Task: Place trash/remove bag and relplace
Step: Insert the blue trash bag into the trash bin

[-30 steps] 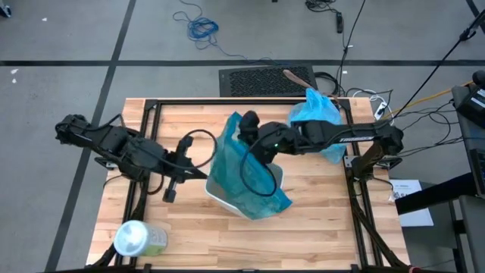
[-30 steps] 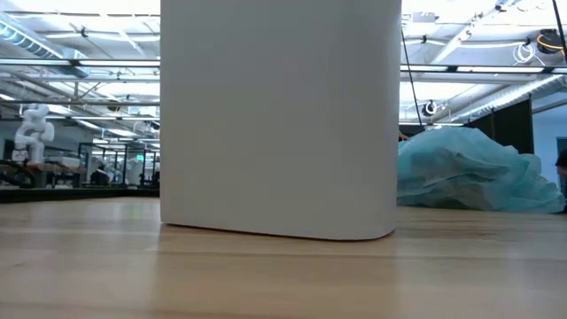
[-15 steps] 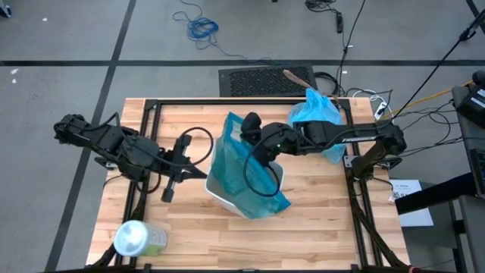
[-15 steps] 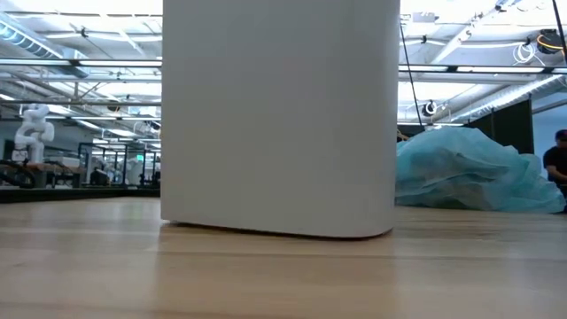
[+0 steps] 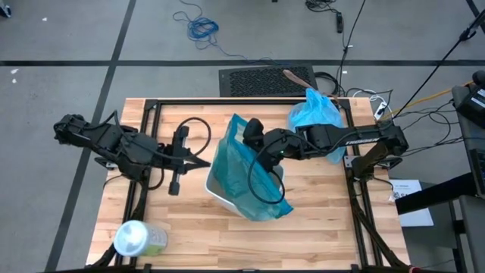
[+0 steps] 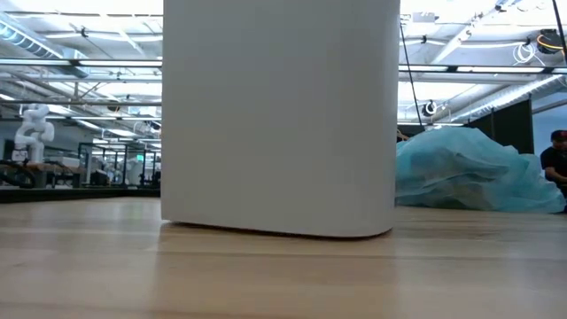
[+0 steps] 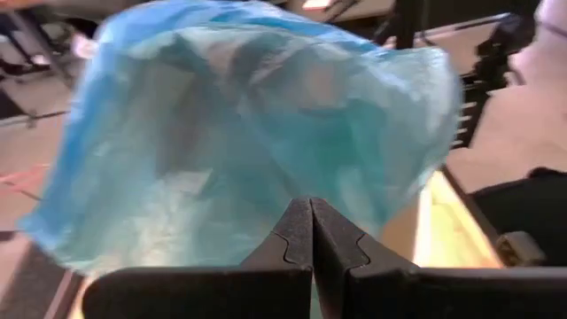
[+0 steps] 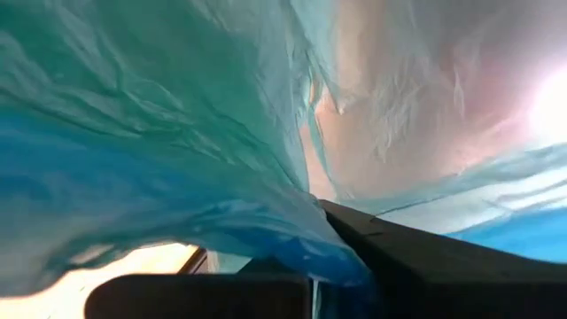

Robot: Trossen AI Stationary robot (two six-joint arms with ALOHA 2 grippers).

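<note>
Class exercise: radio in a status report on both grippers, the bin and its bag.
Left gripper shut, empty, beside white bin. Right gripper shut on teal bag draped over bin. Light-blue bag heaped at table's far edge.

Two arms, both dark, near-black, built of jointed segments with rounded housings at the joints. Left arm (image 5: 114, 146): bulky shoulder block, a black cable looping free above the forearm. Right arm (image 5: 341, 139): long slim link carrying small pale lettering, too small to read; black cable loop hanging below the wrist. Left gripper (image 7: 311, 232): matte black fingers with straight inner edges on a flat black crossbar.
</note>
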